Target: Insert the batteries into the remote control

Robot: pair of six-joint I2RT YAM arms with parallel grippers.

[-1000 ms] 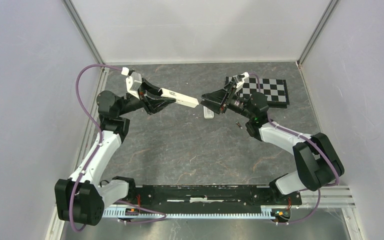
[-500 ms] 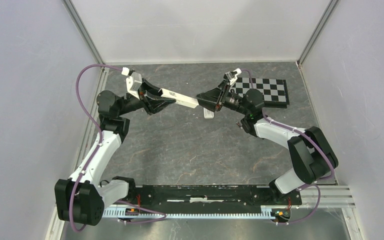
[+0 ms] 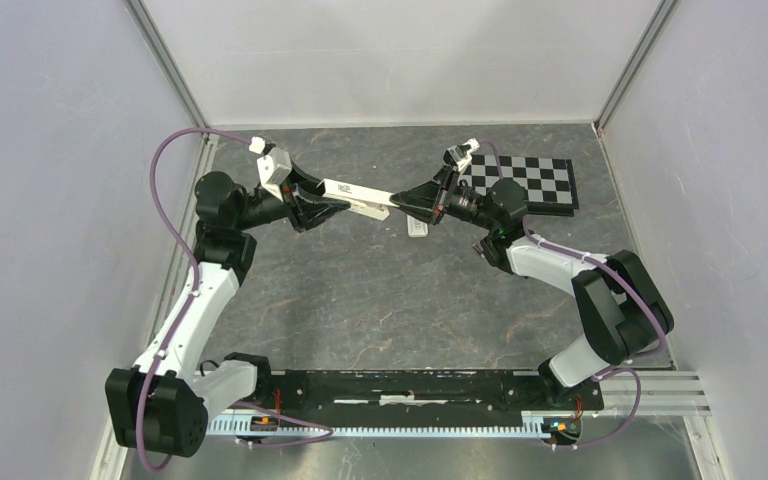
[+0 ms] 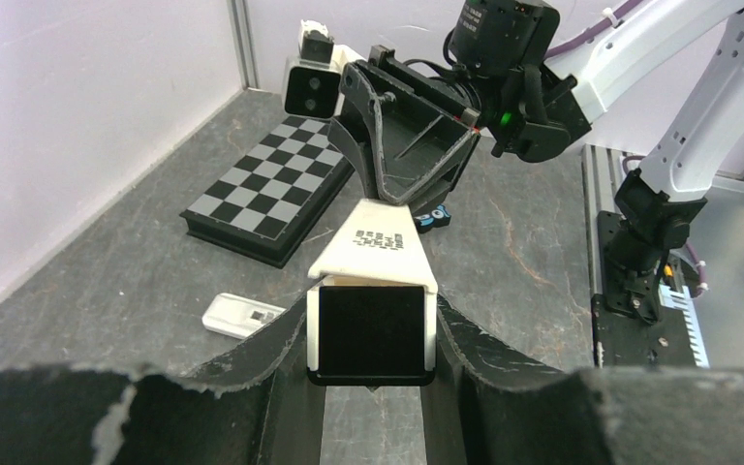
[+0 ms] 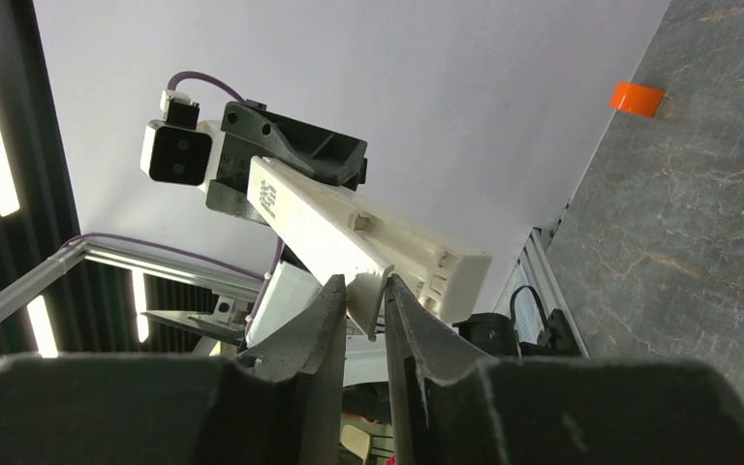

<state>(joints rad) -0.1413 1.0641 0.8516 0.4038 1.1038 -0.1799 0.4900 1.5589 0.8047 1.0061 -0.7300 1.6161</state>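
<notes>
My left gripper (image 3: pixel 332 206) (image 4: pixel 371 325) is shut on the remote control, a long white bar (image 3: pixel 358 194) (image 4: pixel 380 242) with a printed label and a black near end, and holds it above the table. My right gripper (image 3: pixel 398 200) (image 5: pixel 363 286) (image 4: pixel 393 197) meets the bar's (image 5: pixel 349 228) far end and is shut on a thin white flap there. A small white object with a greyish square lies flat on the table below the two grippers. Two batteries (image 4: pixel 433 218), blue-wrapped, lie on the table under the right gripper.
A black-and-grey checkerboard (image 3: pixel 535 182) (image 4: pixel 266 199) lies at the back right. An orange tag (image 5: pixel 636 98) sits on the table surface. White walls close in the back and both sides. The arm bases stand on the black rail (image 3: pixel 410 385) at the near edge.
My right gripper has moved left to the bar's far end and closed on its flap. The left arm has shifted slightly, still holding the bar.
</notes>
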